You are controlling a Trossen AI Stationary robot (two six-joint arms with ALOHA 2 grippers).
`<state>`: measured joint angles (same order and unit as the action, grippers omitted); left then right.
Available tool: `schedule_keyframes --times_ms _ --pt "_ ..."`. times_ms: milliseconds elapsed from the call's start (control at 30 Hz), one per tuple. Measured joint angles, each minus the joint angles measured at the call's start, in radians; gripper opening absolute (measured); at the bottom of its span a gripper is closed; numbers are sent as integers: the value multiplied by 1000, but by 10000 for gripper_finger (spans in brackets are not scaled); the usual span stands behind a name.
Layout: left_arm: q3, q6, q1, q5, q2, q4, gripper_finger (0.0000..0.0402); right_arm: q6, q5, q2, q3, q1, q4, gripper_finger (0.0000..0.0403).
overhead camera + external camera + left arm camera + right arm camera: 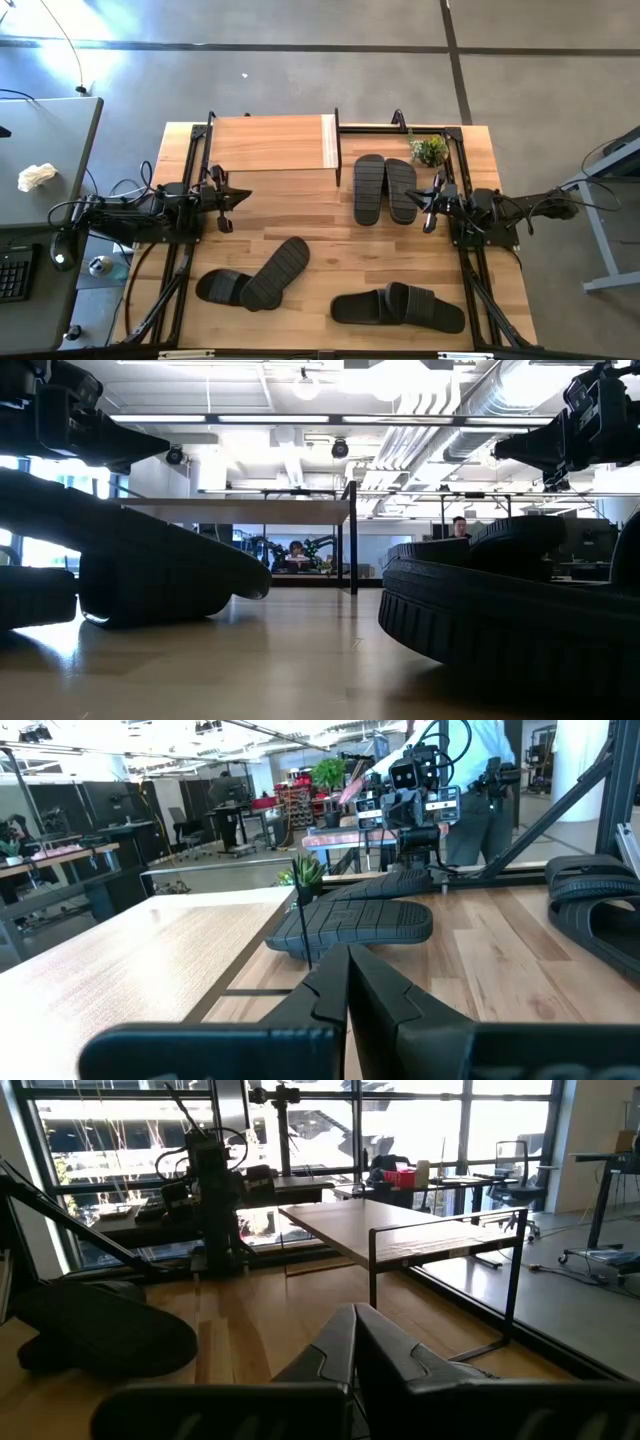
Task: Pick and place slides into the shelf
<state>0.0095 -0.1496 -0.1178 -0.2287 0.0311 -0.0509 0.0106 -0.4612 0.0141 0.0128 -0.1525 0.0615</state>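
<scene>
Left fingers (243,196) and right fingers (424,203) closed, empty; slides (384,188) between them on desk (320,235), nearer right.

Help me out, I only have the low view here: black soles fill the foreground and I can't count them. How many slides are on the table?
Observer: Six slides, in three pairs; none is on the shelf.
Operator: Which pair sits nearest the shelf?
Observer: The side-by-side pair just right of it, next to a small plant.
Operator: Is either gripper holding anything?
Observer: No. The left gripper and right gripper are both shut and empty, at opposite table edges.
</scene>
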Motion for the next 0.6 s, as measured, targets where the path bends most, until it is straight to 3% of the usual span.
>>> schedule_keyframes --times_ms 200,367,600 --pt "0 -1 0 -11 0 -2 1 0 0 0 0 0 0 0" --pt "0 -3 0 -157 0 -15 1 0 0 0 0 0 0 0" --pt "0 43 0 -138 0 -18 1 2 0 0 -1 0 22 0"
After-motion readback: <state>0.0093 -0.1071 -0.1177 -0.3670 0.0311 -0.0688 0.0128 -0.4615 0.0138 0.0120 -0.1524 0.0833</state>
